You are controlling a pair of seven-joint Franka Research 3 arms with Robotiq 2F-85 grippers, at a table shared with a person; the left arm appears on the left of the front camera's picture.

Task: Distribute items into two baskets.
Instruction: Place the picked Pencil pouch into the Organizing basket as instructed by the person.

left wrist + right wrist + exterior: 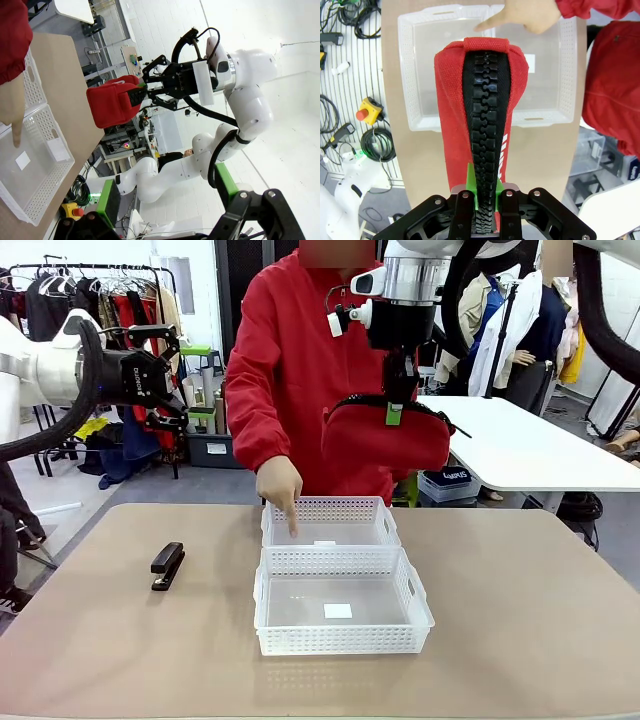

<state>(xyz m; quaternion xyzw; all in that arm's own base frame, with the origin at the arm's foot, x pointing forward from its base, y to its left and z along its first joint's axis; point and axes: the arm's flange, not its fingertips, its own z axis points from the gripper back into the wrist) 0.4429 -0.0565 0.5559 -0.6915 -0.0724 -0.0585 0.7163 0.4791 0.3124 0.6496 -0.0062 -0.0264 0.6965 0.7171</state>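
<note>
My right end effector (pixel 393 412) is clamped tight on the zipper edge of the red pouch (pixel 385 440), which hangs in the air to the right of the baskets; the farther one touches the nearer basket (pixel 340 640) mid-tabletop (pixel 520 610). The person's hand (pixel 280 483) points down at the nearer one, held above it. My left end effector (pixel 172 370) hovers up at the left, fingers spread and empty, and the black stapler (pixel 167 565) lies left of the baskets.
</note>
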